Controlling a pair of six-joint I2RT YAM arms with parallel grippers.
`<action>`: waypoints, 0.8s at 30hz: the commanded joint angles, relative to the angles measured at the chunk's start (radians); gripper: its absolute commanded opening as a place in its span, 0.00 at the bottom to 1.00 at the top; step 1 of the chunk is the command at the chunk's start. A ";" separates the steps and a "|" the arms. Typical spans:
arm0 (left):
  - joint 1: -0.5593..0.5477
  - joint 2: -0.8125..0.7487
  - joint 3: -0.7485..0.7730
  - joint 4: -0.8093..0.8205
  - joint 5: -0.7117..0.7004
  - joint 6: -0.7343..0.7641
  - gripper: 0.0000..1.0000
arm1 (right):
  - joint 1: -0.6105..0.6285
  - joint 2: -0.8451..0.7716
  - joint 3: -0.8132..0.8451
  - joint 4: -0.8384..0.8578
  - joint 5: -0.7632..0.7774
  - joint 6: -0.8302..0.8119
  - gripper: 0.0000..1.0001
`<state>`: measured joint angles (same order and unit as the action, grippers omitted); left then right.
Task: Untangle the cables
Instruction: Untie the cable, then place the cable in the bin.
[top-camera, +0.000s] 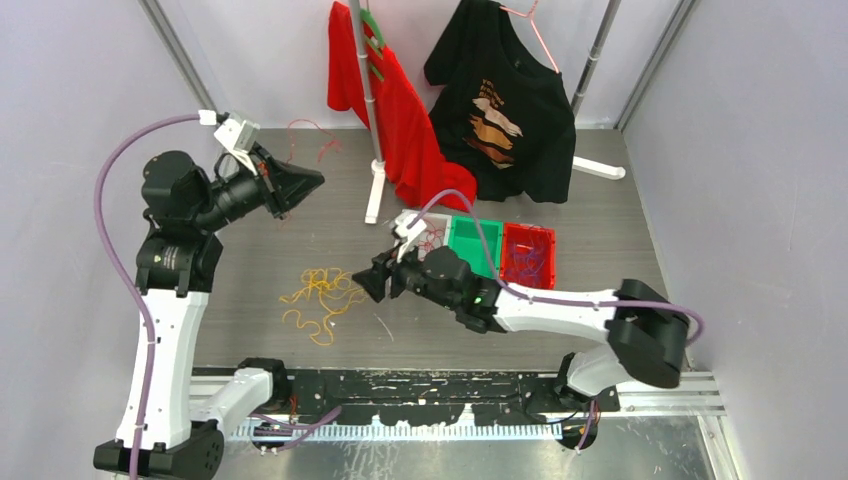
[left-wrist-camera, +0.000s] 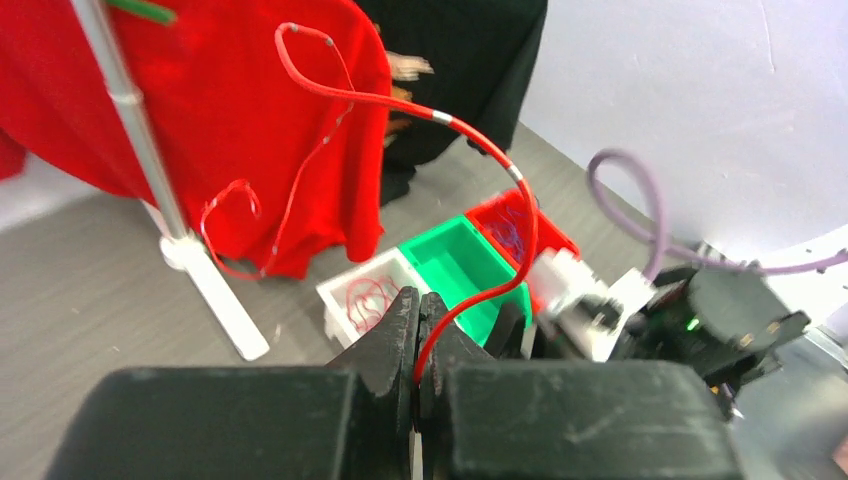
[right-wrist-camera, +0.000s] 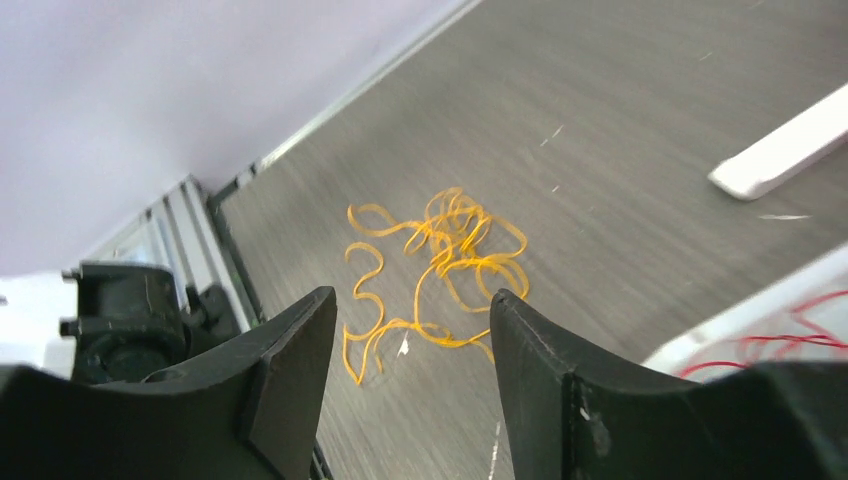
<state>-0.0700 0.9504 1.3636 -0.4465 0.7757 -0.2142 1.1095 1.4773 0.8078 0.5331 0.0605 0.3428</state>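
My left gripper is raised over the back left of the table and shut on a red cable, which arcs up from the closed fingertips. Its thin tail shows in the top view. A tangle of yellow cables lies on the table at the front left. My right gripper is open and empty, just right of and above that tangle; in the right wrist view the yellow cables lie beyond the spread jaws. More red cables lie in a white bin, and purple cables lie in a red bin.
A green bin stands between the white and red bins. A clothes rack with a white foot holds a red shirt and a black shirt at the back. Lilac walls close in both sides.
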 joint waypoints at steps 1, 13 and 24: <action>-0.037 0.021 -0.061 -0.001 0.059 -0.050 0.00 | -0.021 -0.170 -0.025 -0.044 0.204 -0.013 0.62; -0.410 0.277 -0.045 -0.179 -0.150 0.127 0.00 | -0.296 -0.577 -0.192 -0.283 0.534 0.192 0.50; -0.449 0.414 0.153 -0.542 -0.033 0.386 0.00 | -0.375 -0.583 -0.070 -0.273 -0.177 -0.211 0.83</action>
<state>-0.5159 1.3834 1.4326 -0.8009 0.6807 0.0116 0.7422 0.9173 0.6296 0.2840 0.1078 0.3016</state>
